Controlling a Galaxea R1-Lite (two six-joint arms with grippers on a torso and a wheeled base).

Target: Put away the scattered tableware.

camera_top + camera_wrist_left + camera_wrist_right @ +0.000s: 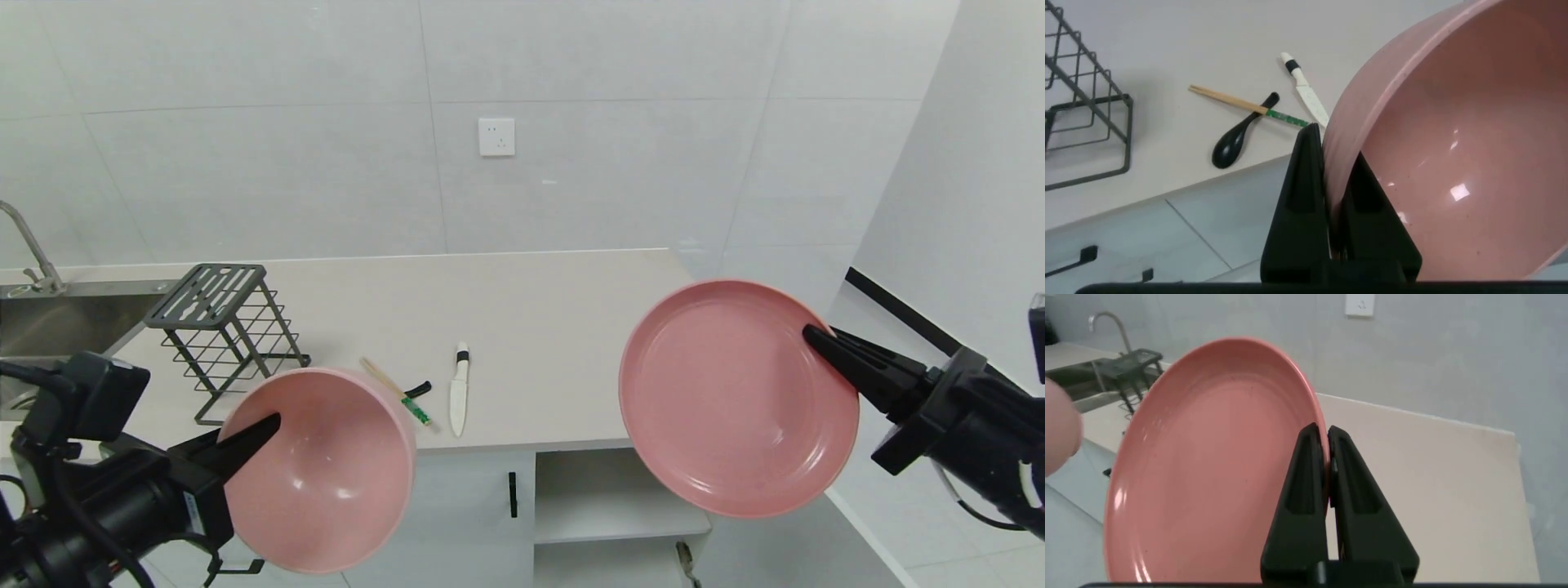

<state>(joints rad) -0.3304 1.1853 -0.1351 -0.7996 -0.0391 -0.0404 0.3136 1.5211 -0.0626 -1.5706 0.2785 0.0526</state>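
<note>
Left end effector (271, 425) pinches pink bowl (326, 474) by rim, one finger inside and one outside. Bowl tipped on edge, glossy, held in air just in front of rack (224, 327).

Right end effector (808, 333) pressed onto rim of pink plate (727, 400). Plate near upright, in air well right of rack.

Chopsticks (392, 390) and knife (460, 392) lie on counter (555, 327), right of rack. Left wrist view shows more: black spoon (1234, 143) crossing chopsticks.

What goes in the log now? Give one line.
left jaws: shut on bowl rim, in air | right jaws: shut on plate rim, in air | counter: knife, chopsticks, spoon, rack
</note>
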